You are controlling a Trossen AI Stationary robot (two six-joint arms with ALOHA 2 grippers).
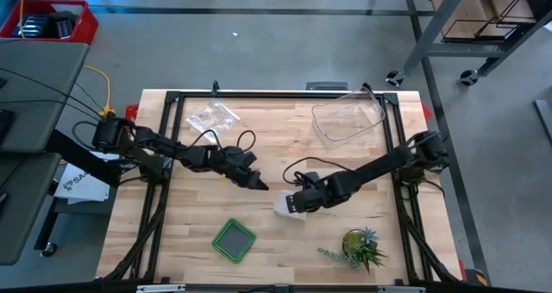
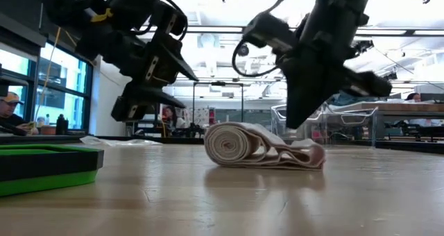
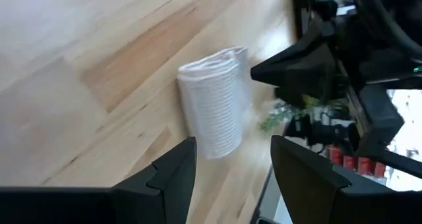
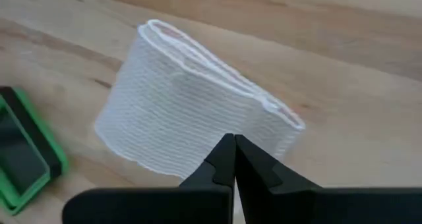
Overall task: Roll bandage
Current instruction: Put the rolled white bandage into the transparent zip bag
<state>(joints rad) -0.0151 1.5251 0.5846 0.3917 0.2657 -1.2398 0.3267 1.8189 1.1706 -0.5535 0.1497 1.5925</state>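
bandage (image 1: 287,206) mid-table (image 1: 190,241) | tub (image 1: 345,121) behind | tray (image 1: 234,240) front-left

bandage (image 2: 263,150) | white gauze, loosely rolled, flattened oval | lying on side, mid-table | perhaps untouched

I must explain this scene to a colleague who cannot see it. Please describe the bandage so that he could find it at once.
On the wooden table, look near the middle, between the two gripper tips. The bandage lies there as a small, flattened white gauze roll, just under the shut right gripper. Unlike the green square tray and potted plant nearby, it is soft, ribbed white cloth.
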